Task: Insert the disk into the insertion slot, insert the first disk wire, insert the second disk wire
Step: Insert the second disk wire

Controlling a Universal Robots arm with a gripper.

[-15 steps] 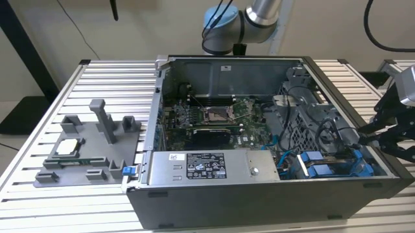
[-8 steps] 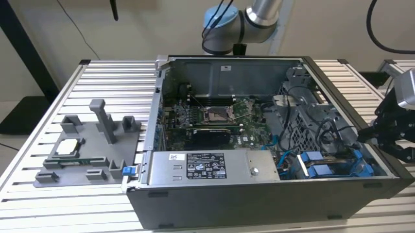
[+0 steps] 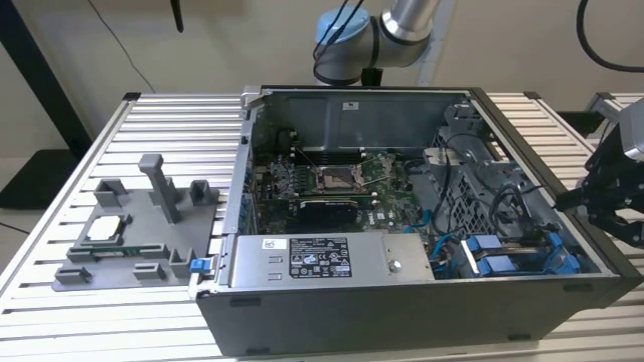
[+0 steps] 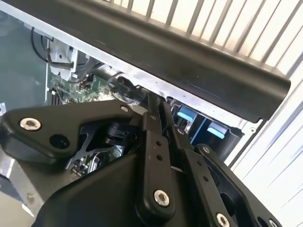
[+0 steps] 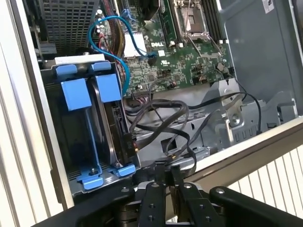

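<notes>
On the slatted metal table [image 3: 171, 113] lies an open computer case [image 3: 403, 317], side panel off, w/ the robot arm [image 3: 403, 19] rising behind it. Toward the exterior view's left, beside the case, is a grey parts tray [image 3: 196, 230]. Inside the case the power supply [image 3: 332, 260] runs along the near wall. The green motherboard [image 3: 342, 177] lies flat behind it, and the first wrist view also has it [image 5: 184, 66].

At the exterior view's right end of the case is the grey drive cage [image 3: 533, 235]. Two blue-fronted drives stand there side by side. The disk [image 5: 113, 118], blue frame & dark body edge-on, sits down in the insertion slot [image 5: 110, 174], its blue clip at the slot floor. The other blue drive [image 5: 75, 94] is just beside it.

The gripper [image 3: 575, 200] hangs at the case's outer wall by the cage, tip at the rim. Both wrist views have its black fingers [image 4: 147, 123] closed against each other, tip [image 5: 169, 169] just over the case edge, clear of the disk.

Black wires [image 5: 165, 123] loop from the disk's end toward the gripper tip. Can't tell if they're plugged in or touching the fingers. A thin blue cable [image 5: 106, 23] arcs over the cage to the board.
</notes>
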